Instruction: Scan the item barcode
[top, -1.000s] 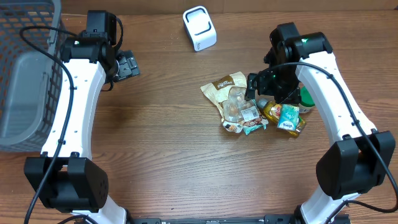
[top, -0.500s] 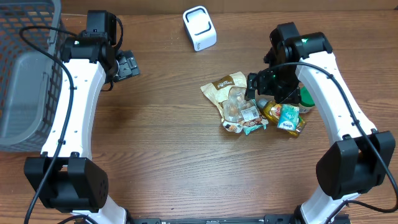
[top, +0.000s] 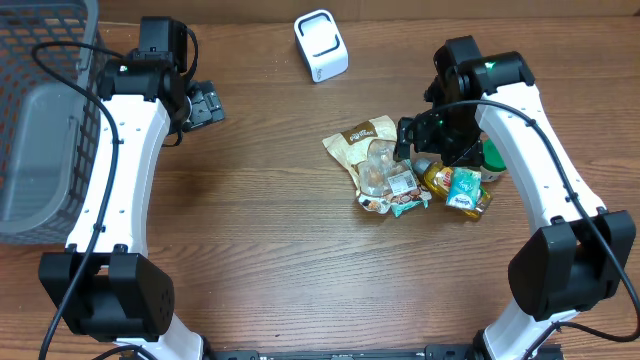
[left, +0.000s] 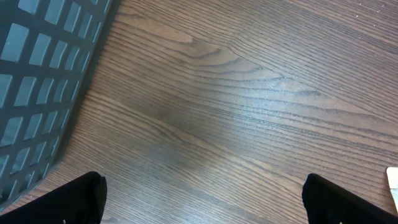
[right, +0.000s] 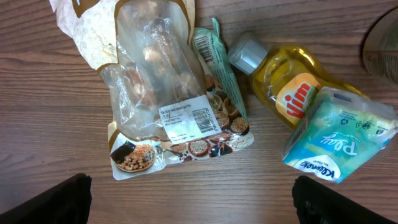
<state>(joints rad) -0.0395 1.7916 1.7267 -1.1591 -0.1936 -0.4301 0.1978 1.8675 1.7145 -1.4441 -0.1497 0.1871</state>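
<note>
Nothing moved, right pincer (right: 200, 198) above snack bag (right: 155, 81)

The yellow bottle (right: 292, 93) reads "Vim". The teal tissue pack (right: 339, 140) reads "Kleenex". Print on the white label (right: 186, 121) of the clear bag (right: 149, 56) is illegible.

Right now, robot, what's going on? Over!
Left gripper open, by basket. Right gripper open, above snack bag, label up. Yellow bottle, tissue pack crowd beside it.
</note>
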